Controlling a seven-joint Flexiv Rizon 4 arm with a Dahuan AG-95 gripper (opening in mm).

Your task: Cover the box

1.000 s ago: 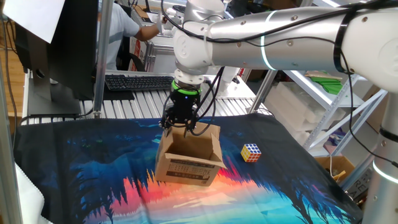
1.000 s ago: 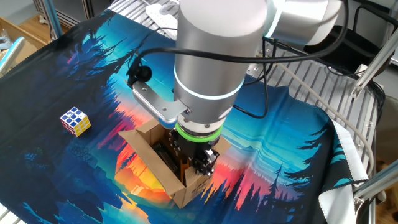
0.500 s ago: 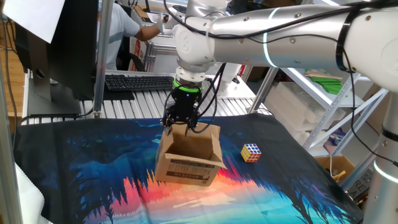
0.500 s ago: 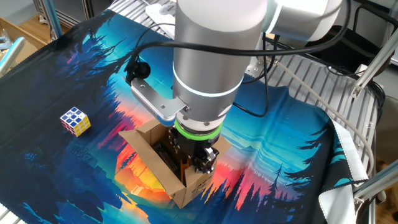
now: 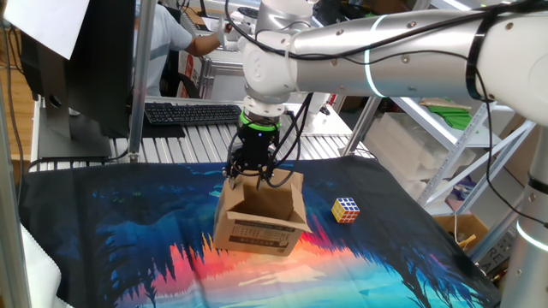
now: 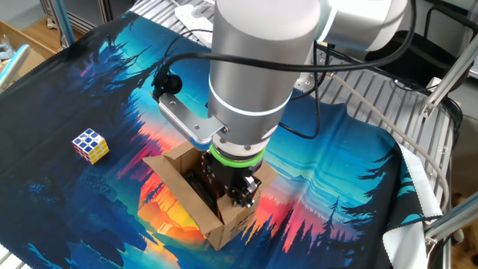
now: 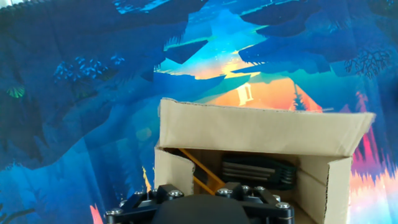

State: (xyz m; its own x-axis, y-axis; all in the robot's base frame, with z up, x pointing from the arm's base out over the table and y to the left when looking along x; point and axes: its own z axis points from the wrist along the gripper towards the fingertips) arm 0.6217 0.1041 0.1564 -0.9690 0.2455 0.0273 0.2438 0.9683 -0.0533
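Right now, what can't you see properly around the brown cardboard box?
- Fingertips of the black two-finger gripper: hidden behind the brown cardboard box rim in one fixed view, hard to make out at the box in the other.
- Dark object inside the box: hand view, too shadowed to identify.
- Printed text on the box: too small to read.

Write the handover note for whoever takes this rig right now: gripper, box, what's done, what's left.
Gripper: points straight down at the back rim of the box, jaws partly apart; whether they pinch a flap cannot be told from any view.
Box: upright on the printed cloth, top open. The hand view shows one flap standing up and the inside visible.
Rubik's cube: on the cloth beside the box, apart from it, not involved.
Done: arm brought to the box rim.
Left: fold the flaps down until the top is covered.
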